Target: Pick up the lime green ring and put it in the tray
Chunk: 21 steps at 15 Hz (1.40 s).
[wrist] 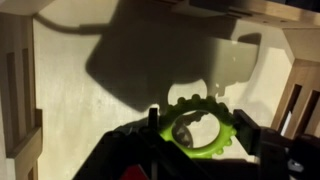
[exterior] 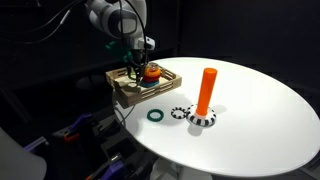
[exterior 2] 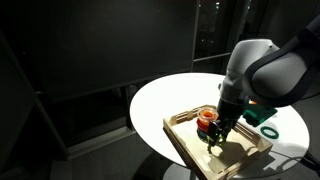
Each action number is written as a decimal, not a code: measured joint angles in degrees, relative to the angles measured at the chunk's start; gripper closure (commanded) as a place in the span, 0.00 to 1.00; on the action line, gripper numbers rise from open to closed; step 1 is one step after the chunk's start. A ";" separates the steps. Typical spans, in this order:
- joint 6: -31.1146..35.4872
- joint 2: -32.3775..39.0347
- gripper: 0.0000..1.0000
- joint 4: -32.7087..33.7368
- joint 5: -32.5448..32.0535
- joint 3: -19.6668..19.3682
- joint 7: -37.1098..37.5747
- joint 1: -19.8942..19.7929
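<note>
A dark room surrounds a round white table [exterior: 262, 112]. In both exterior views the robot arm [exterior 2: 265, 70] reaches down into the tray [exterior: 130, 98], which sits at the table's edge, upper left of the tabletop in one exterior view. That view shows wide bare table to the right, an upright orange post [exterior: 207, 88] standing on a checkered ring [exterior: 203, 118], and a dark teal ring [exterior: 156, 115] just in front of the tray. An orange-red object [exterior 2: 205, 120] lies in the tray beside the gripper [wrist: 200, 130]. The wrist view shows the lime green ring [wrist: 200, 152], toothed at its rim, clamped between the dark fingers over the tray's pale floor, with the tray walls at the left and right frame edges.
</note>
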 measured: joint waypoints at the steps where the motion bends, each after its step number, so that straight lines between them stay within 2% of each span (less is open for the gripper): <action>1: 0.00 0.79 0.51 0.39 -0.01 0.00 -0.01 0.00; 2: 0.00 1.50 0.51 0.74 -0.02 0.00 -0.01 0.00; 4: 0.00 2.63 0.40 1.35 -0.04 0.00 -0.01 0.00; 5: 0.00 3.08 0.30 1.62 -0.05 0.00 -0.01 0.00; 6: 0.00 3.42 0.25 1.87 -0.05 0.00 -0.01 0.00; 9: 0.00 3.99 0.22 2.31 -0.05 0.00 -0.01 0.00; 10: 0.00 4.00 0.11 2.39 -0.05 0.00 -0.02 0.00; 13: -0.01 3.99 0.00 2.78 -0.05 0.00 -0.02 -0.09; 21: -1.66 2.03 0.00 3.76 -0.01 0.03 -1.09 -1.30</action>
